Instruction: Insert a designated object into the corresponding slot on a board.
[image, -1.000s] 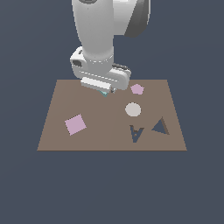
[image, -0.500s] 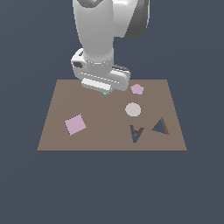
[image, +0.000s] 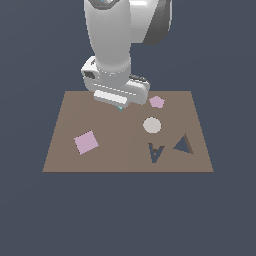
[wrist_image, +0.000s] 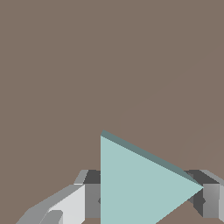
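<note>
One arm stands over one brown board (image: 100, 155), its gripper (image: 120, 106) down near the board's upper middle in the exterior view. One teal triangle (wrist_image: 140, 186) sits between the two fingers (wrist_image: 89, 194); in the wrist view each finger presses a side of it, so the gripper is clamped on the piece. From outside, only a sliver of teal shows under the hand, just above the board.

Counting what lies on the board: one pink square (image: 86, 142) at the lower left, one pink pentagon (image: 157, 102) toward the upper right, one pale round disc (image: 152, 125) just below the pentagon. Two dark cut-outs sit at the lower right: one A-shaped cut-out (image: 156, 152) and, just beside it on the exterior view's right, one plain triangular slot (image: 184, 145), well apart from the held triangle
</note>
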